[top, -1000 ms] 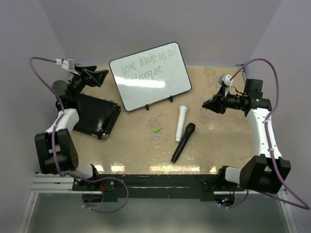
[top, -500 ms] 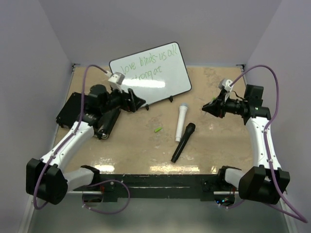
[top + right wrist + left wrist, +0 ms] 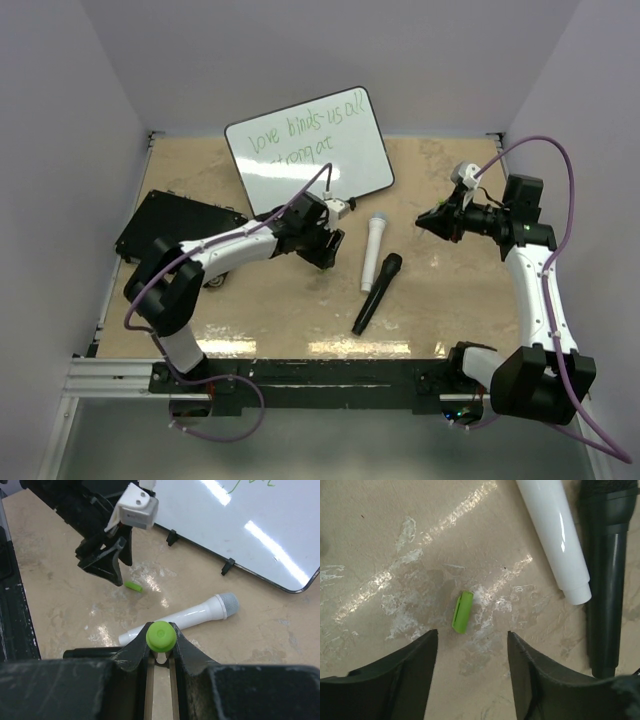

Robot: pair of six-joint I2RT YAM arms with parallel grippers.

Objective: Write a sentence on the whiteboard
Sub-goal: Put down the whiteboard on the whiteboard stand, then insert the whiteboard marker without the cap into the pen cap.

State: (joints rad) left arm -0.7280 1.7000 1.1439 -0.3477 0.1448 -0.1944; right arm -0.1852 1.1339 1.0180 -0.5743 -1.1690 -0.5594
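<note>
L gripper [image 3: 471,640] hung wide open just above a small green cap [image 3: 462,611], not touching it. R gripper [image 3: 430,218] was clamped tight on a green marker [image 3: 161,635]. Glossy black-framed whiteboard [image 3: 335,185] stood propped at mid far edge of the counter [image 3: 450,300], w/ the thin green sentence [image 3: 300,135] in 2 lines up top.

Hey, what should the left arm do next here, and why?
Probably lower the left gripper and close on the green cap: it lies between and just ahead of the open jaws, the sentence looks written, and the right gripper holds the green marker that likely needs capping.
</note>
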